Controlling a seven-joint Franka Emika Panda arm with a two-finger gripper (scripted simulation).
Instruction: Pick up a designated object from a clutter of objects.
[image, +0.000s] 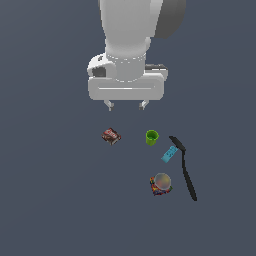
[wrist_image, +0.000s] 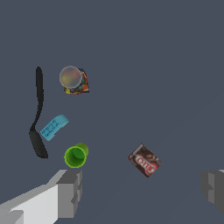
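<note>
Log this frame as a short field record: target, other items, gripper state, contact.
target: multicoloured jar with pale round top, standing apart from the gripper
other items: green cup, brown-red packet, light blue bar, black-handled tool
gripper: gripper open, above the clutter, holding nothing
contact: none with any item

Exterior view high overhead, wrist view nearer, both sharing clutter (image: 159, 160)

Item: ground surface (image: 45, 210). One flat, level expanse is shown, dark slate blue-grey, matte and uniform in tone. The whole background of the exterior view is filled by it, and the same plain surface is seen throughout the wrist view.
</note>
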